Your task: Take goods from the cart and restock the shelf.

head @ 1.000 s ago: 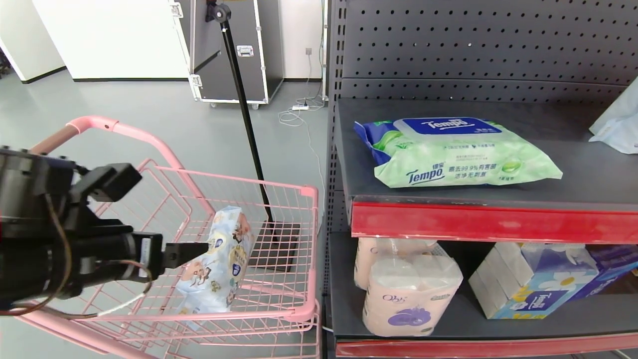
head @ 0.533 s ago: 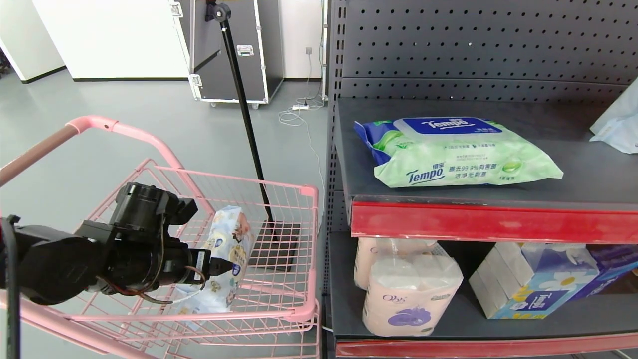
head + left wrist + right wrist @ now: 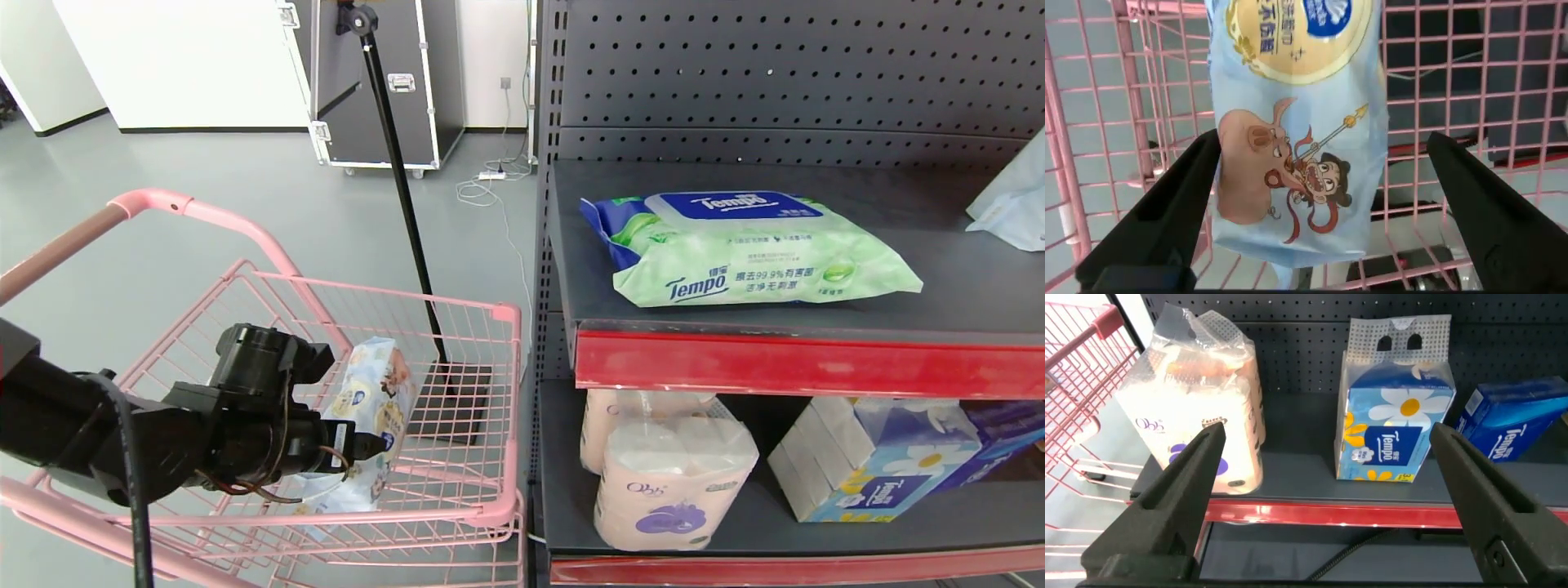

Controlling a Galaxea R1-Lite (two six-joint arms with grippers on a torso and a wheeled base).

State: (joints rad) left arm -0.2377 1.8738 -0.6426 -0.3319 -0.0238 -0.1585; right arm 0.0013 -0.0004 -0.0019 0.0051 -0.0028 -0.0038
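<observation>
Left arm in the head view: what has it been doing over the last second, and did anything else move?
The left gripper swung down and forward into the cart, closing in on the blue pack. Its jaws stand open on either side of the pack, and nothing is gripped yet. The pack, the cart and the wipes on the shelf stayed put.

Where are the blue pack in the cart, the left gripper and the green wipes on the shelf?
blue pack (image 3: 382, 390): head view, its upper front.
left gripper (image 3: 1323, 140): left wrist view, midway between its open fingertips.
green wipes (image 3: 751, 253): head view, middle of the top face.
</observation>
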